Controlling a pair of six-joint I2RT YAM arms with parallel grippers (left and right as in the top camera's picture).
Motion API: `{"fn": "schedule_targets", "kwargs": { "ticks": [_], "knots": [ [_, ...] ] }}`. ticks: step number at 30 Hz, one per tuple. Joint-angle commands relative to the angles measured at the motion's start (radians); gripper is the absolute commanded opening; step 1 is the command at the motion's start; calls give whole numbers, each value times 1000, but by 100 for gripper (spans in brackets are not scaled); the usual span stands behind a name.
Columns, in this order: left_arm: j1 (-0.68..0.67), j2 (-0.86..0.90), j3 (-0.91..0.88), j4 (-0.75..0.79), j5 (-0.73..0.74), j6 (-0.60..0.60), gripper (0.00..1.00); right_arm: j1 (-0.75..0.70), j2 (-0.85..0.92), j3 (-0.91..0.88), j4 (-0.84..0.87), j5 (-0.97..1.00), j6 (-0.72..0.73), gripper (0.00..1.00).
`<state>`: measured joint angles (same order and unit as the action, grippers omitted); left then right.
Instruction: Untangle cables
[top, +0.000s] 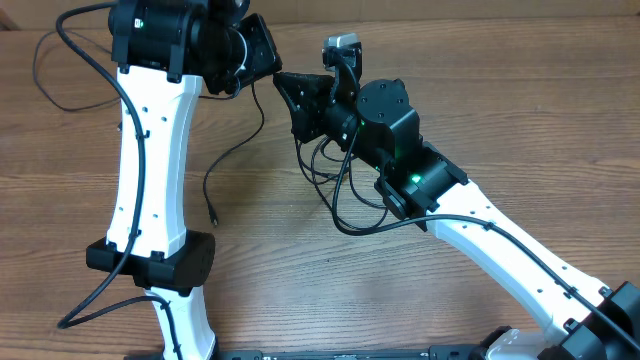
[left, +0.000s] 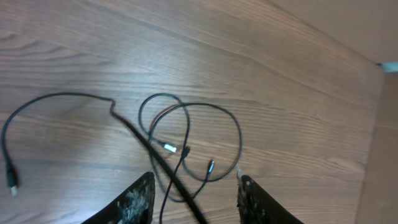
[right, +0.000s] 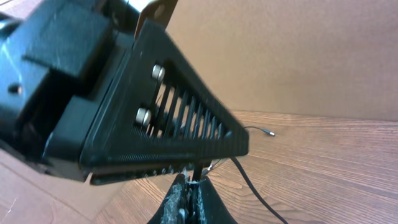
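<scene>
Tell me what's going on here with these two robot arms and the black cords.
Two arms are working on untangling thin black cables on a wooden table. The right end effector looks pinched shut on one strand. The left end effector hangs open high above the looped tangle, with a raised strand running between its fingers. One plug end trails free to the side; the loops are not yet separated.

Right gripper (right: 189, 185) at bottom centre, jaws closed on a thin black cable (right: 255, 190). A slotted black finger (right: 186, 127) fills the upper left. A plug (right: 268, 132) lies on the desk (right: 336, 162).
</scene>
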<state>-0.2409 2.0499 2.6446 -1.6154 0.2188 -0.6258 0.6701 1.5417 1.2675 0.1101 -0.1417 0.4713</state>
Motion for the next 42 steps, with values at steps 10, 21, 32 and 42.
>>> {"fn": "schedule_targets", "kwargs": {
  "ticks": [10,21,32,42],
  "knots": [
    [-5,0,-5,19,100,-29,20,2,-29,7,1,6,8,4],
    [-3,-4,53,76,46,-17,4,2,-29,7,-124,106,8,5],
    [86,-4,229,-49,-278,-64,4,2,-29,7,-490,536,7,100],
    [478,1,204,-61,-122,-187,4,2,-28,7,-637,567,8,100]
  ]
}}
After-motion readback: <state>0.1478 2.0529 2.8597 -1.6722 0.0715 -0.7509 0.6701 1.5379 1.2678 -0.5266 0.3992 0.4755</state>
